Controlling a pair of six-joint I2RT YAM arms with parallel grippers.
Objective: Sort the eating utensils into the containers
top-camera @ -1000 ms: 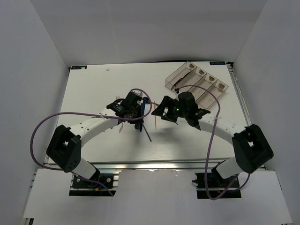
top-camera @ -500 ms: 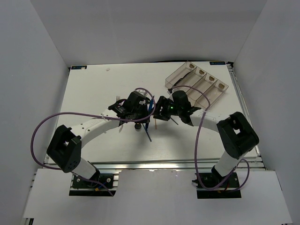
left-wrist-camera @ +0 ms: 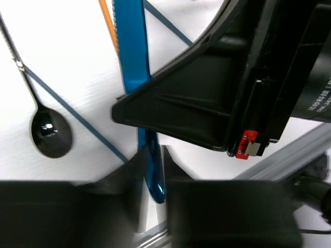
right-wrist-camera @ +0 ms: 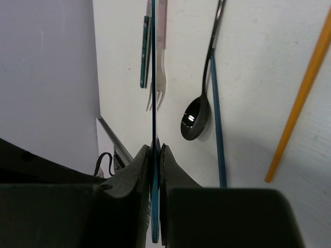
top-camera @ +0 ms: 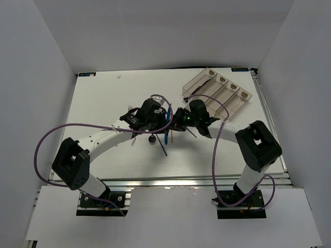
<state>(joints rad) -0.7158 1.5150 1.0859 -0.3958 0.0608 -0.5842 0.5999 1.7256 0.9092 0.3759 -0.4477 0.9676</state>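
Observation:
A blue knife (top-camera: 166,130) hangs between both arms over the middle of the table. My left gripper (top-camera: 161,124) is opening around the handle's tip (left-wrist-camera: 151,181), which sits between its fingers (left-wrist-camera: 151,152). My right gripper (top-camera: 176,123) is shut on the same knife, seen edge-on (right-wrist-camera: 153,77) and pinched flat between its pads (right-wrist-camera: 155,149). On the table below lie a black spoon (right-wrist-camera: 195,119), a fork (right-wrist-camera: 161,77), an orange chopstick (right-wrist-camera: 300,98) and a thin dark chopstick (right-wrist-camera: 216,129). The containers (top-camera: 220,90) stand at the back right.
A dark teal-handled piece (right-wrist-camera: 145,51) lies beside the fork. The spoon (left-wrist-camera: 50,135) and the thin dark chopstick (left-wrist-camera: 77,116) lie left of the knife in the left wrist view. The right arm's black body (left-wrist-camera: 217,98) crowds close to my left gripper. Purple cables loop over both arms.
The right gripper has swung left to the knife held by the left gripper and closed on it. The left gripper shifted slightly right.

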